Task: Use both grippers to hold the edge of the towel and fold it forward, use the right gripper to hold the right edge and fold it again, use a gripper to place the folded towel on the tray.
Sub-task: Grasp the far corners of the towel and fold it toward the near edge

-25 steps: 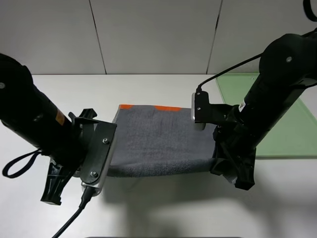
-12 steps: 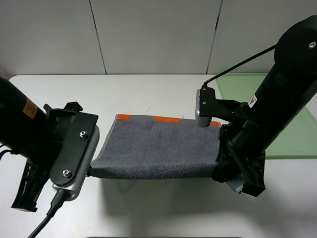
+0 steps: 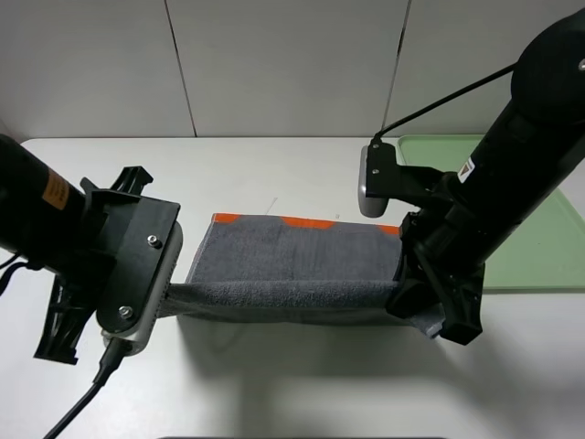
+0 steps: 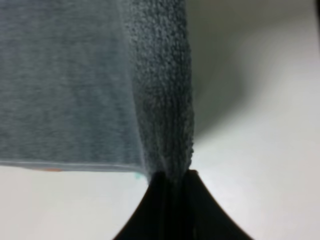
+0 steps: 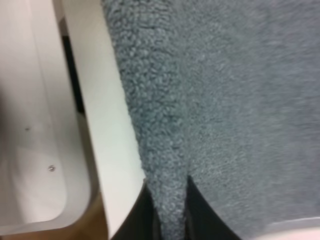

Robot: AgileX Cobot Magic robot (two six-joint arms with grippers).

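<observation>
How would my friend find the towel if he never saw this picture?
Start at the white table. In its middle, held up between the black left arm and right arm, is the towel: dark grey and fluffy, with an orange band on its far edge. The tray off to the right is pale green and smooth instead.

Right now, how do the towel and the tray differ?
The towel is dark grey cloth with an orange band; the tray is pale green. The towel's near edge is lifted, pinched by the left gripper and the right gripper; the tray lies flat, untouched. The towel sits mid-table; the tray is at the right, partly hidden. Both rest on the white table.
</observation>
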